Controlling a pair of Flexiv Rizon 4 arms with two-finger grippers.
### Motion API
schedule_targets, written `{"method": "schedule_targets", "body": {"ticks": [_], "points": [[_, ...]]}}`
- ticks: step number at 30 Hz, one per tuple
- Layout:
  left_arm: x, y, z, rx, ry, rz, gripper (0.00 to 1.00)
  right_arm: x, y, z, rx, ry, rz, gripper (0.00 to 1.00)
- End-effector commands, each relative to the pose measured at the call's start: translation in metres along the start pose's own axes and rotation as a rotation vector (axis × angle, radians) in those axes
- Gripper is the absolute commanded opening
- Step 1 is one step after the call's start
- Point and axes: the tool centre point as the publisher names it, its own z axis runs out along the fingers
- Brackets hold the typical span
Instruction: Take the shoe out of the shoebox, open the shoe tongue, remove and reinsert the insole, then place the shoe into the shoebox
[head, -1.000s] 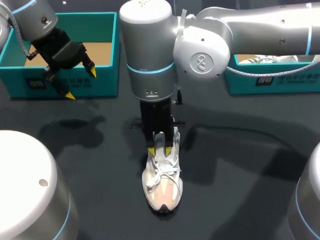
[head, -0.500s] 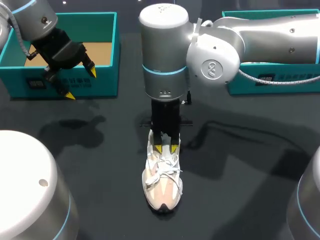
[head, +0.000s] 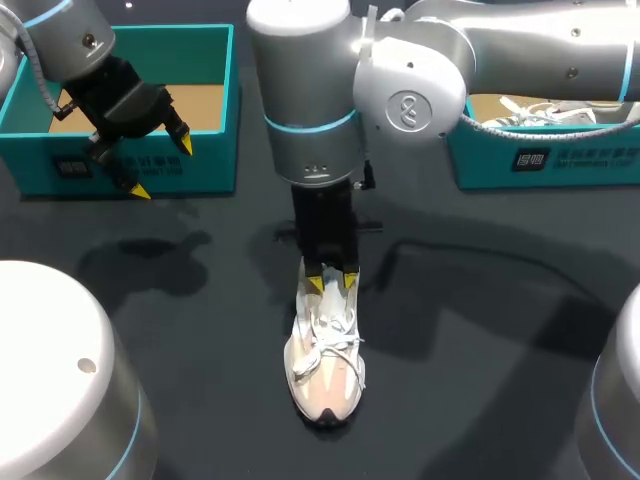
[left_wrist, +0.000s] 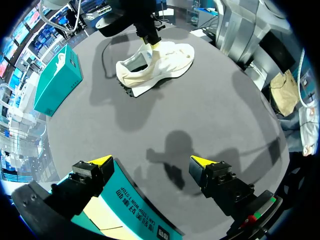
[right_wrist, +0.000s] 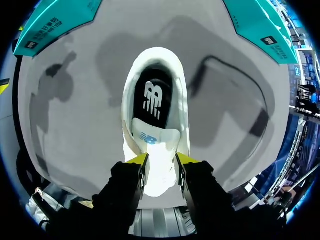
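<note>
While right tool (right_wrist: 161, 159) pinches tongue (right_wrist: 151, 137) | white shoe (head: 325, 365), black insole (right_wrist: 152, 97) | left tool (left_wrist: 151, 160) agape

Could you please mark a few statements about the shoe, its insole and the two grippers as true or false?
1. The shoe stands on the table. True.
2. The left gripper holds the shoe. False: it is open and empty, by the left shoebox.
3. The right gripper is shut on the tongue of the shoe. True.
4. The insole lies on the table beside the shoe. False: the black insole sits inside the shoe.
</note>
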Motion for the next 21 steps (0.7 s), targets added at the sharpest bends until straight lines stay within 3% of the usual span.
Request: {"method": "schedule_targets", "body": {"ticks": [1, 8, 17, 21], "points": [[0.000, 0.000, 0.000, -0.003, 0.002, 0.000, 1.00, -0.002, 0.010, 0.015, 0.011, 0.034, -0.005, 0.32], [0.000, 0.000, 0.000, -0.003, 0.002, 0.000, 1.00, -0.003, 0.022, 0.031, 0.038, 0.082, -0.014, 0.29], [0.000, 0.000, 0.000, -0.003, 0.002, 0.000, 1.00, 0.000, 0.013, -0.010, -0.019, -0.031, -0.067, 0.34], [0.000, 0.000, 0.000, -0.003, 0.002, 0.000, 1.00, -0.004, 0.012, -0.027, -0.081, -0.091, -0.180, 0.37]]}}
